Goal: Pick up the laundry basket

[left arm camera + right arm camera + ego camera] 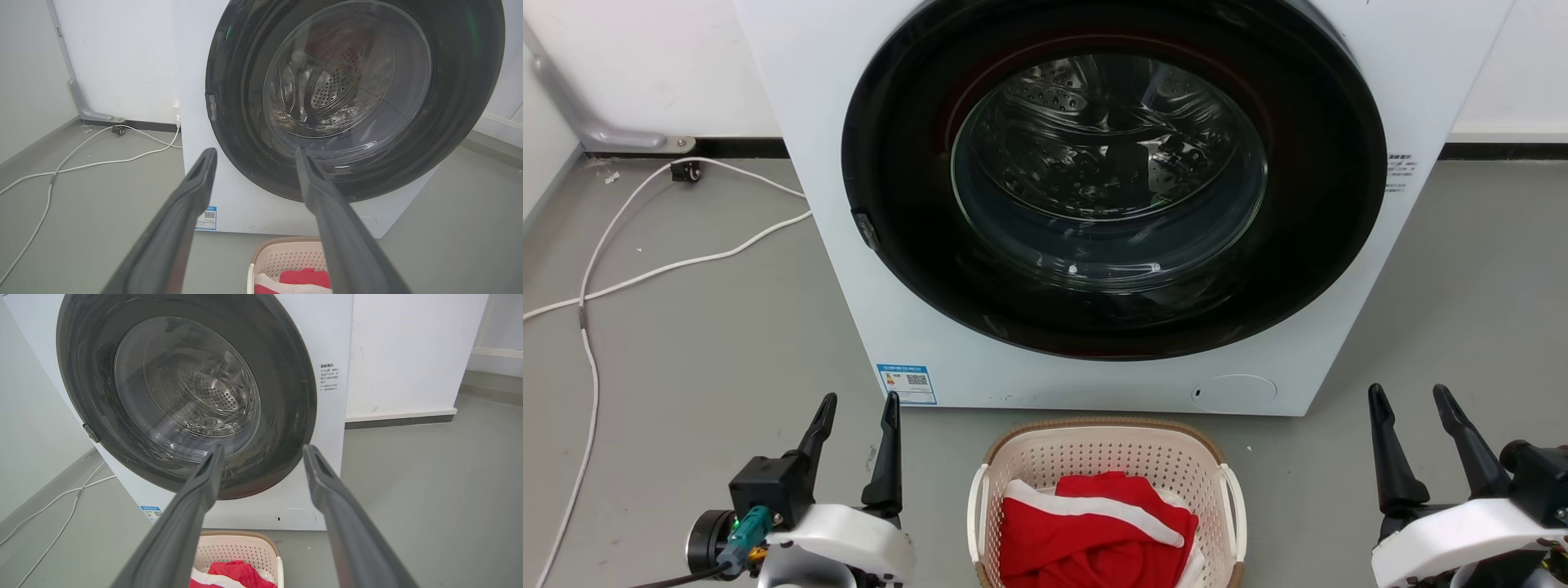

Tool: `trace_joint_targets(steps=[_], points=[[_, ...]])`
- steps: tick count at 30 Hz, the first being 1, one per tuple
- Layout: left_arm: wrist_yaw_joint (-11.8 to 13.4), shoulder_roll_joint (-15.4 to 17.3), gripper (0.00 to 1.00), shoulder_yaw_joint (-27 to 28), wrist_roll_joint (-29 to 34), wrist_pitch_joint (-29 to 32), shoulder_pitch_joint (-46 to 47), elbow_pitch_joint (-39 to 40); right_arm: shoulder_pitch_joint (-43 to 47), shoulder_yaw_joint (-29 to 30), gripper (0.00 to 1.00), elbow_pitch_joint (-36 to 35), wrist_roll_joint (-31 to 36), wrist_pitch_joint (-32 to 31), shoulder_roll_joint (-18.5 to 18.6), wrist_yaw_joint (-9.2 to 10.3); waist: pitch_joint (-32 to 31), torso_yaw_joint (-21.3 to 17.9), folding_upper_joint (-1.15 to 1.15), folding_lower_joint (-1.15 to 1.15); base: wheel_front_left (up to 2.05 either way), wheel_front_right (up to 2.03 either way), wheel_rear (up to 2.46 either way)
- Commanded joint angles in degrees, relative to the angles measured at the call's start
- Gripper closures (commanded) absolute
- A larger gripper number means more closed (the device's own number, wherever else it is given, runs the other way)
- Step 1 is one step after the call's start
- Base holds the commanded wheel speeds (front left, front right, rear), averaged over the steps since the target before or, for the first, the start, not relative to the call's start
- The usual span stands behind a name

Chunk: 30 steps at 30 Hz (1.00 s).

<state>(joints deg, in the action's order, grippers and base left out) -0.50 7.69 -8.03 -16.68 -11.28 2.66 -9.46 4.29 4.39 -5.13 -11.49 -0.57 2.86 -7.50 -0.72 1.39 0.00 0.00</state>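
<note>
Left gripper [860, 402]: fingers spread, empty. Right gripper [1409, 394]: likewise. Laundry basket [1094, 457]: stood on the floor between them, just before the washing machine [849, 286], holding a red garment [1094, 527]. Judged stiff, light, smooth plastic; white side handles [974, 510] offered the surest hold.

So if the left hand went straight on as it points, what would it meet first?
Probably the washer door, on its dark lower-left ring, though depth is unclear. The left hand is open, and the basket lies below that line.
</note>
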Motion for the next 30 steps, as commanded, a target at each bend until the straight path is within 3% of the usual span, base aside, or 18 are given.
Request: trace_joint_targets(steps=[1,30], points=[[0.02,0.31,0.0,-0.31,1.35,-0.51,-0.16,0.15,0.44,0.13,0.0,-0.68,1.18,0.11,0.03,0.02,-0.03,0.01,0.0,0.0,0.0,0.0,0.0],[0.68,-0.15,0.0,-1.39,11.61,-3.64,-1.15,-0.83,2.41,0.99,0.0,-1.65,9.81,2.68,0.01,0.02,-0.54,-0.2,0.0,0.0,0.0,0.0,0.0]])
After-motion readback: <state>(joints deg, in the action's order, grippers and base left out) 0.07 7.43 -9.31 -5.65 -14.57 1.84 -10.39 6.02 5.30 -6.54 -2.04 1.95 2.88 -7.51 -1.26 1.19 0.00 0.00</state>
